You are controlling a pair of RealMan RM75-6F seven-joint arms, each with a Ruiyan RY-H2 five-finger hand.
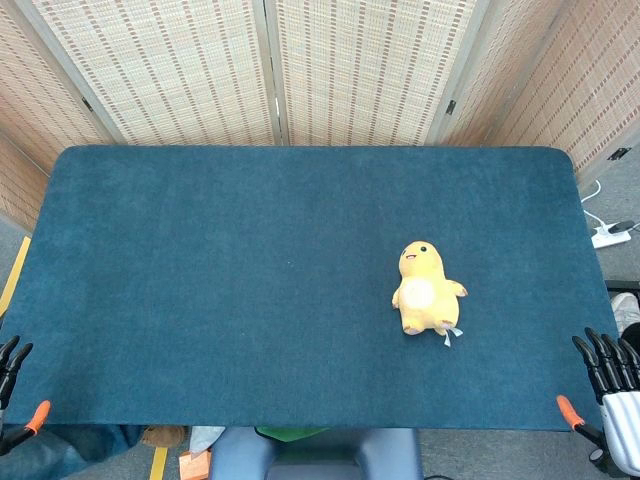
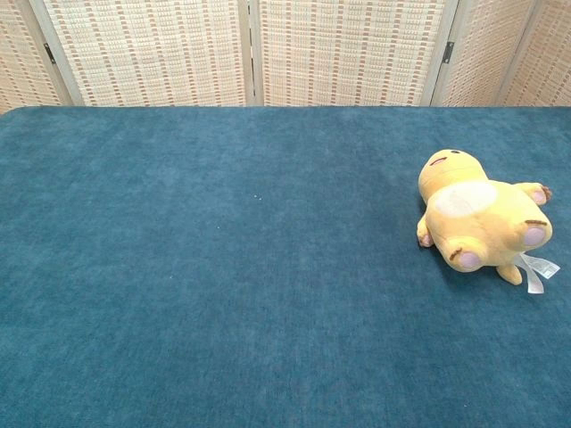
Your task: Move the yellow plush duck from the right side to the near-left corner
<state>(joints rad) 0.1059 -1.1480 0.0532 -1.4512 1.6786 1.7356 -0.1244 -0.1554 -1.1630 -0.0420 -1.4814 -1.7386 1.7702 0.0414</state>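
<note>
At the far left edge of the head view, just off the near-left corner of the table, the left hand [image 1: 12, 378] shows only as a few dark fingers pointing up and an orange thumb tip; the fingers stand apart and nothing sits between them, so it is released and empty. The table [image 1: 220, 290] is covered in deep blue-green cloth and backed by woven folding screens [image 1: 360, 70]. Right of centre lies the yellow plush duck [image 1: 424, 291], on its back with its pale belly up, head toward the screens and feet toward the robot, a small white tag trailing from its near side; the chest view shows it at the right, well apart from either hand [image 2: 477, 218]. At the near-right corner, off the table edge, the right hand [image 1: 608, 385] holds its dark fingers upright and spread, grasping nothing
</note>
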